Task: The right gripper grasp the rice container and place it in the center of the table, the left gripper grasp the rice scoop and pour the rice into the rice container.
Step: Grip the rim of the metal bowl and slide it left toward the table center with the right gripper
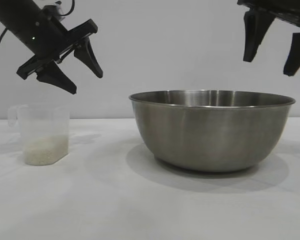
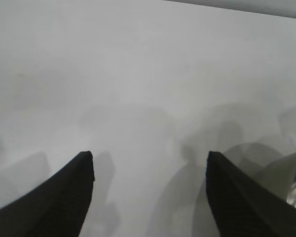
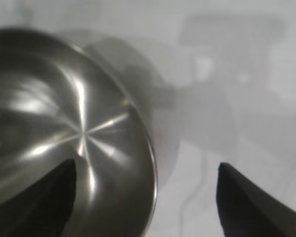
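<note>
Steel rice container (image 1: 212,131) — rim beneath open jaws

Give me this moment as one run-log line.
left gripper: open, above bare table | right gripper: open, over bowl rim | rice: in scoop | bowl: empty, on table

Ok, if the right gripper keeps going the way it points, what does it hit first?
Most likely the bowl's rim. The open right gripper points down, and the right wrist view shows one finger over the inside, the other outside the rim. Depth is uncertain.
</note>
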Available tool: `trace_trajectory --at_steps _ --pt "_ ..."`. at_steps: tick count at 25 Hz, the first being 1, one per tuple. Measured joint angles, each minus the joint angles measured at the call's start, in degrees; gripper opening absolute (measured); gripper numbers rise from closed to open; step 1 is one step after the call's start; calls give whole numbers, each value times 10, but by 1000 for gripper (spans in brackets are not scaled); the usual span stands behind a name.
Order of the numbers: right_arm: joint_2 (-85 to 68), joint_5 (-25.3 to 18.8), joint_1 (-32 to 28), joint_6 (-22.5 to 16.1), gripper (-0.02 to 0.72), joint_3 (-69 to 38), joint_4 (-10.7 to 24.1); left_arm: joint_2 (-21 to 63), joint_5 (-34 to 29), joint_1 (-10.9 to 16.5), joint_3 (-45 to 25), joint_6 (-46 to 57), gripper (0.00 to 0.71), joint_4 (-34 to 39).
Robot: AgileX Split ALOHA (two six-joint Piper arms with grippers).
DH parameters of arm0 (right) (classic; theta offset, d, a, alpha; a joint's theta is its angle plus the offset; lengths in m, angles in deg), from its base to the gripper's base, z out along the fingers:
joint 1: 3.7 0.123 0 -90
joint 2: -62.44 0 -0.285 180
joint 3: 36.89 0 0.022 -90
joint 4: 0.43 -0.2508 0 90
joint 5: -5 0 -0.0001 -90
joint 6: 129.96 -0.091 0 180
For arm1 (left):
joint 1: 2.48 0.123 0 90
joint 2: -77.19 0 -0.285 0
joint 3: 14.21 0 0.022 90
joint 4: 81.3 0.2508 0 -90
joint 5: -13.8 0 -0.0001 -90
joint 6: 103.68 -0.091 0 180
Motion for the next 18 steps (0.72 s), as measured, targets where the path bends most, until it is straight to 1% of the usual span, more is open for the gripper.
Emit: trace_trajectory --at_steps 5,6,7,8,9,10,12,13,14,15,18 --pt "6 4 0 1 528 -20 -8 0 0 0 0 0 477 0" --pt "12 6 0 5 487 -20 -14 0 0 0 0 0 477 0" --pt "21 11 0 10 473 -20 -22 0 0 0 0 0 477 0" --pt "31 13 0 13 473 -20 -30 0 0 0 0 0 477 0" --pt "41 18 0 15 433 -20 -35 0 0 0 0 0 477 0" --pt "49 23 0 17 413 -21 -38 0 0 0 0 0 477 0" --pt "64 38 0 18 419 -21 -41 0 0 0 0 0 477 0" --pt "70 45 0 18 351 -21 -41 0 0 0 0 0 477 0" --pt "74 54 0 18 323 -21 -41 0 0 0 0 0 477 0" --pt "77 61 0 19 280 -21 -42 0 0 0 0 0 477 0" --pt "79 73 0 19 110 -21 -45 0 0 0 0 0 477 0"
